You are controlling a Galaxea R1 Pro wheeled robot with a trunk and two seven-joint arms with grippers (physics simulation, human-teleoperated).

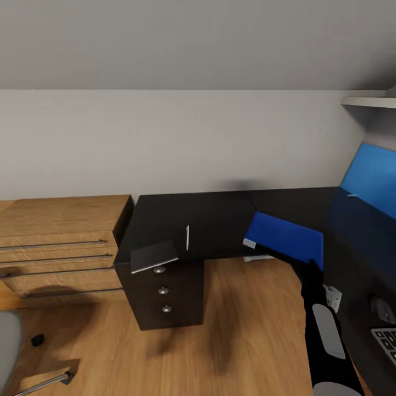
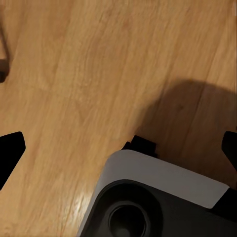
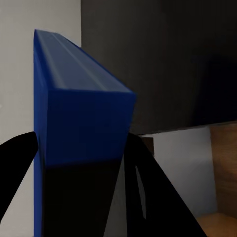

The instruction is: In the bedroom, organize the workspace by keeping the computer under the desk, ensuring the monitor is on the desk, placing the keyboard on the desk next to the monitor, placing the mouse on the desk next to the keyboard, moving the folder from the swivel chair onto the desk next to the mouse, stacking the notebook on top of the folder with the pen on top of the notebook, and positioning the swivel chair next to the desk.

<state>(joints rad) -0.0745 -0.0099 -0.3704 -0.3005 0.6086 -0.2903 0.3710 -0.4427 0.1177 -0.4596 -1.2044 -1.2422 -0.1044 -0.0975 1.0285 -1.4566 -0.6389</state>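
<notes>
The black L-shaped bench point(image 1: 220, 214) runs along the pale wall and turns down the right side, its top matte and dark, with a three-drawer pedestal point(image 1: 165, 291) on round metal knobs beneath its left end. A light wood dresser point(image 1: 60, 242) with long bar handles stands touching the bench's left side, and the wood-plank floor point(image 1: 236, 330) carries soft shadows. At the right edge a tilted blue panel, probably the monitor point(image 1: 371, 176), rises over the bench. The blue folder point(image 1: 286, 237) is a flat, rigid-looking rectangle held just over the bench's inner front edge, its long axis running left to right along that edge. The right gripper point(image 1: 312, 269) holds it: in the right wrist view the dark fingers point(image 3: 148, 182) sit on either side of the folder's lower end, closed onto its faces. The coming placement turns on this: the folder extends up and leftward from the fingers, over open bench top, so the right arm is the one to set it down. A dark notebook point(image 1: 154, 256) lies overhanging the pedestal corner, with the thin pale pen point(image 1: 187, 237) just beside it. A keyboard corner point(image 1: 388, 341) shows at lower right. The left gripper's fingers point(image 2: 10, 150) appear spread wide over the floor, holding nothing.
</notes>
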